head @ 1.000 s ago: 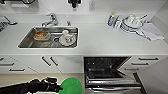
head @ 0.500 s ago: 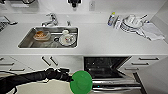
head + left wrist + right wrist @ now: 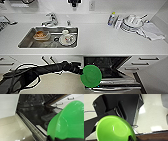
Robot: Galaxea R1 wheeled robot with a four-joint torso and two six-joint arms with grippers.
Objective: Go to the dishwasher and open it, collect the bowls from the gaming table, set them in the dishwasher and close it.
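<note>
The dishwasher [image 3: 107, 65] stands open under the counter, its door [image 3: 117, 83] dropped forward and its inside dark. My left arm reaches in from the left, and my left gripper [image 3: 81, 72] is shut on the rim of a bright green bowl [image 3: 91, 76] held over the door's left part. In the left wrist view that green bowl [image 3: 70, 121] looms large above the dark inner door [image 3: 33, 115]. The right wrist view has a green bowl [image 3: 115, 129] close to my right gripper [image 3: 131, 138], which is shut on its rim, above the pale floor. The gaming table is out of view.
A steel sink [image 3: 27, 43] holds a plate, a cup and a dish with food; a tap [image 3: 51, 18] stands behind it. White dishes [image 3: 131, 22] and a cloth [image 3: 152, 31] lie on the counter's right. White drawers [image 3: 147, 62] flank the dishwasher.
My left arm has carried the green bowl to the right and further forward, from beside the dishwasher to above its open door. The counter and sink have stayed put.
</note>
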